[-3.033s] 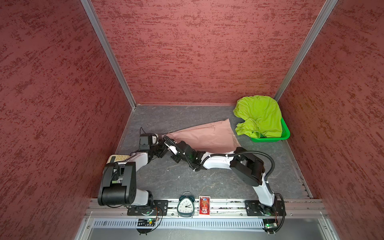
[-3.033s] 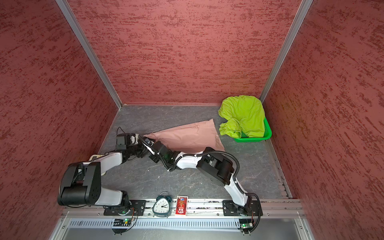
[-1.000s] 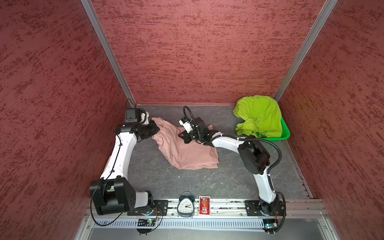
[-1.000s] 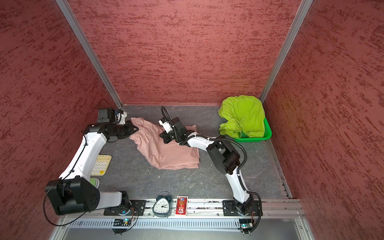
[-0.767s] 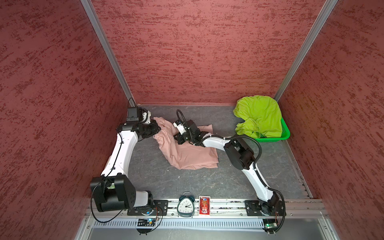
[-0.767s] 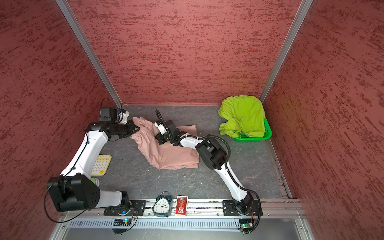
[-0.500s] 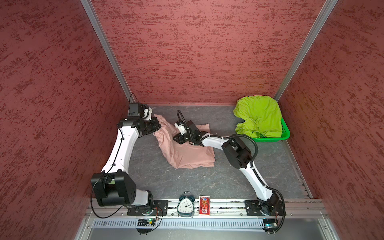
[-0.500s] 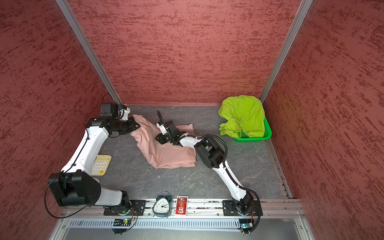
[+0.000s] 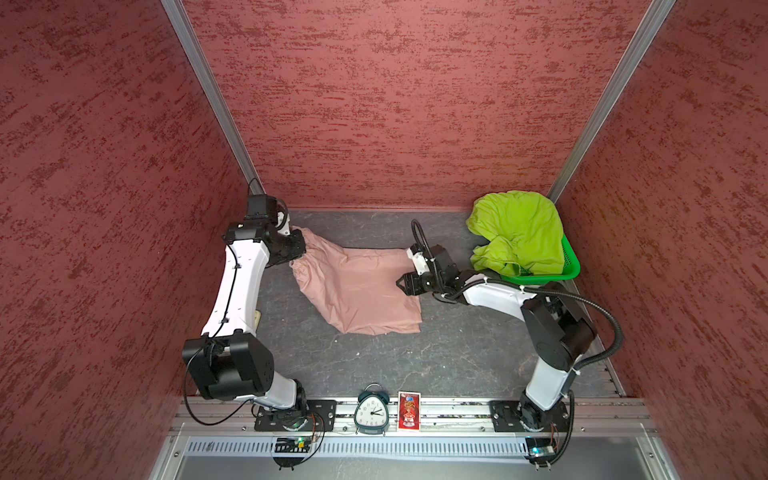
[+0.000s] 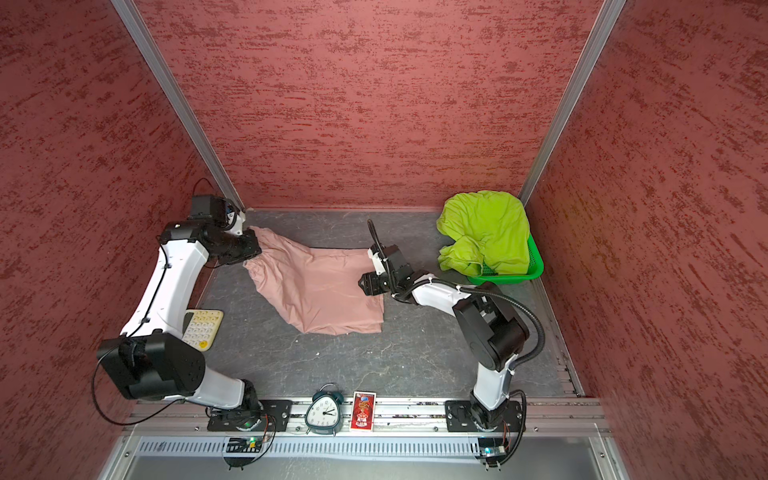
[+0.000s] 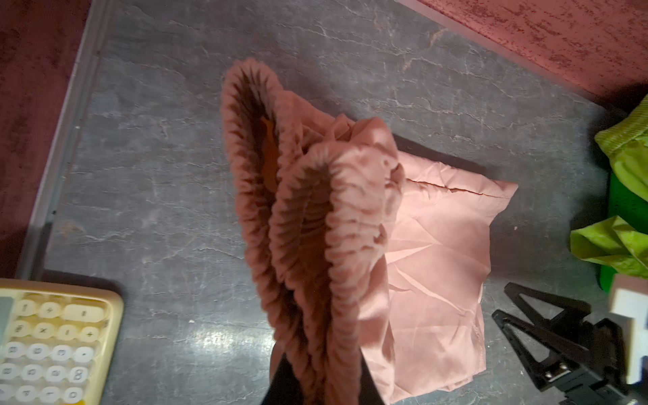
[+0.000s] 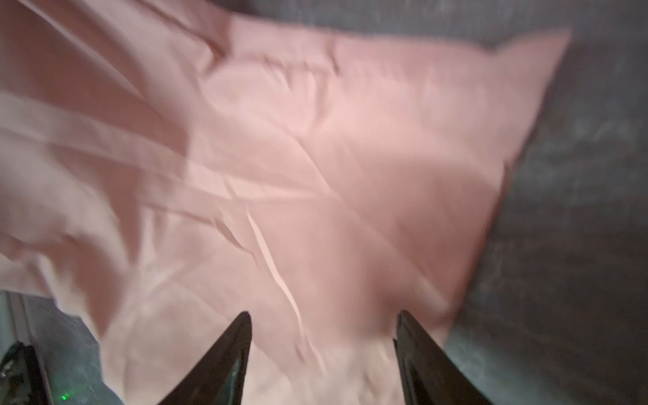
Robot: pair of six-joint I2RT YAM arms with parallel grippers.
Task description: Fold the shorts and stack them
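The dusty pink shorts [image 9: 361, 291] lie mostly flat on the tabletop [image 9: 374, 357], their waistband [image 11: 305, 217] pinched up by the left end effector [image 9: 300, 250]. The right end effector [image 9: 405, 286] hovers agape and empty at their edge. I'd lower that waistband squarely, avoiding creases.

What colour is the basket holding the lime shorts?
The basket is bright green, clearest in a top view.

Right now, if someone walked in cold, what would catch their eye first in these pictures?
The green shorts, heaped over the basket in the far right corner, stand out most against the red walls. Next come the pink shorts in the middle, with their waistband pinched and lifted by the left tool while the rest lies flat. The right tool hangs open near their right edge.
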